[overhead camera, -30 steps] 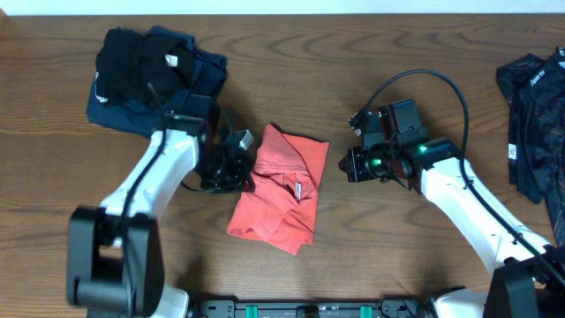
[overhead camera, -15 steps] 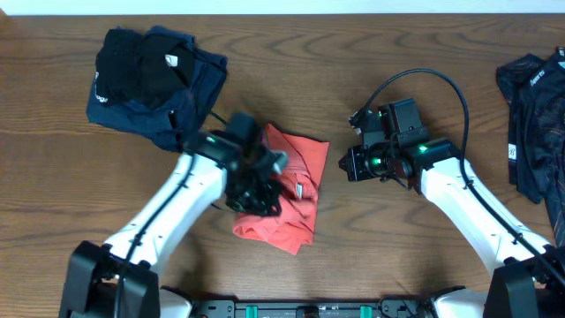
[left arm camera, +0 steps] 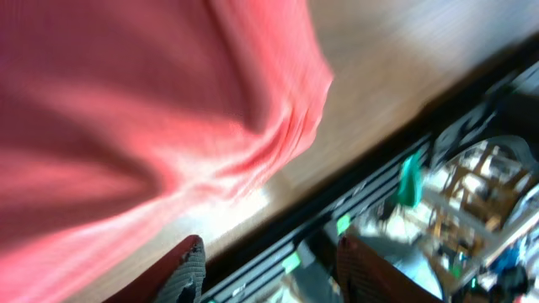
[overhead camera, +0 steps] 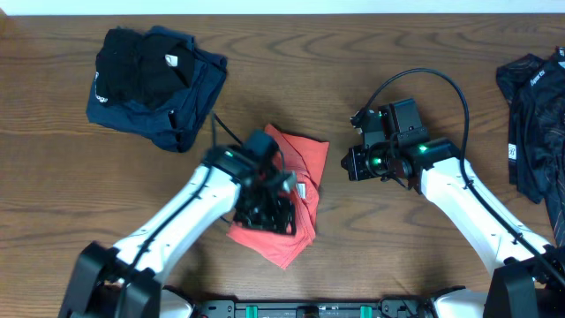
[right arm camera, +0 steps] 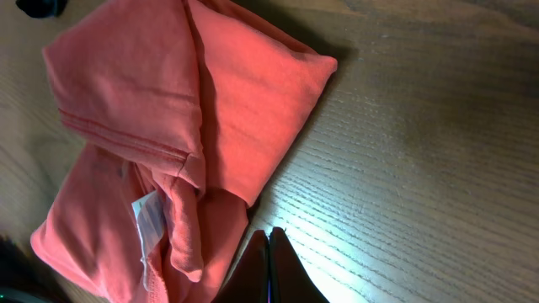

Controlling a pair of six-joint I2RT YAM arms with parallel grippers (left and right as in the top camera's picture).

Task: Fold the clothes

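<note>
The orange-red T-shirt (overhead camera: 308, 170) lies folded into a small bundle at the table's middle. My left gripper (overhead camera: 267, 215) hovers over its front left part. In the left wrist view the shirt (left arm camera: 143, 109) fills the upper left, blurred, and the left gripper (left arm camera: 274, 273) stands open with nothing between its fingers (left arm camera: 190, 268). My right gripper (overhead camera: 351, 164) hovers shut just right of the shirt. Its closed tips (right arm camera: 269, 237) hang above bare wood beside the shirt's edge (right arm camera: 168, 126), where a white tag (right arm camera: 149, 215) shows.
A pile of navy and black garments (overhead camera: 152, 78) lies at the back left. Another dark garment (overhead camera: 532, 115) lies at the right edge. The wooden table (overhead camera: 397, 256) ends at a black rail (overhead camera: 309, 308) along the front.
My left arm swung from the shirt's left side to over its front part, and its jaws went from shut to open. The shirt's front edge shifted slightly. The right arm stayed still.
</note>
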